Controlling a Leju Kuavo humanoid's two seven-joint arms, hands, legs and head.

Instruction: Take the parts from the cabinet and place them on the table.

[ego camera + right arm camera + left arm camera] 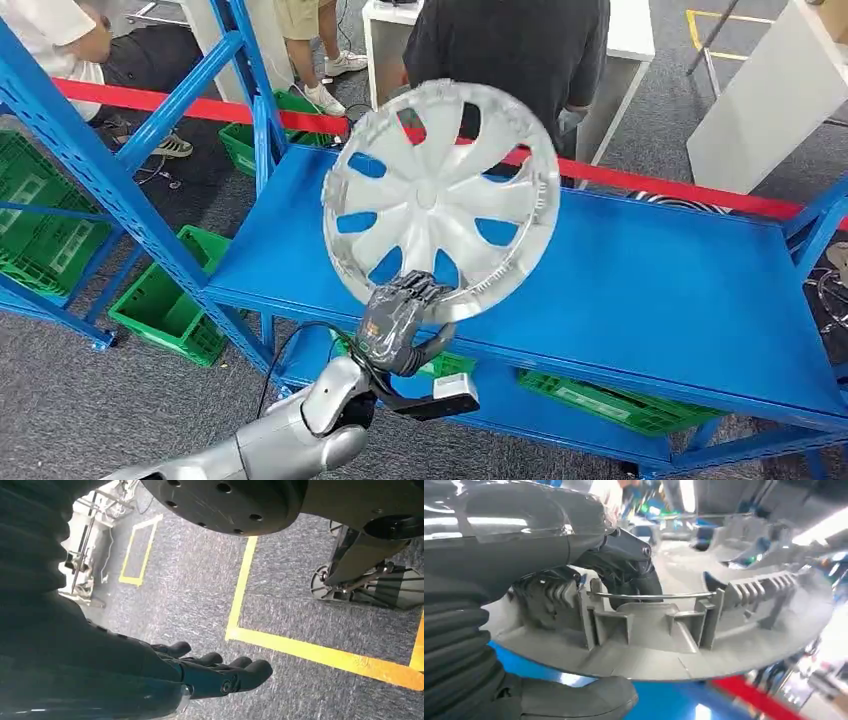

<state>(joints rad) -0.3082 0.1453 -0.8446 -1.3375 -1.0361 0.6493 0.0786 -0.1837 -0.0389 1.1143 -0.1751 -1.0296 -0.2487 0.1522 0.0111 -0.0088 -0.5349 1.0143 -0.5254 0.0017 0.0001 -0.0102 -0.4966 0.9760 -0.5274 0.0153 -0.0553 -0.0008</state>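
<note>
One silver hubcap [441,201] stands upright above the near edge of the blue shelf [640,290], its lower rim clamped in the left hand [396,318], fingers over the face and thumb behind. Green crates [170,305] sit low on the grey carpet [70,400] at left; a red tape [690,190] crosses the far side, where people stand. The right hand [215,672] hangs over carpet marked with yellow lines [320,655], fingers straight, close together, holding nothing.
</note>
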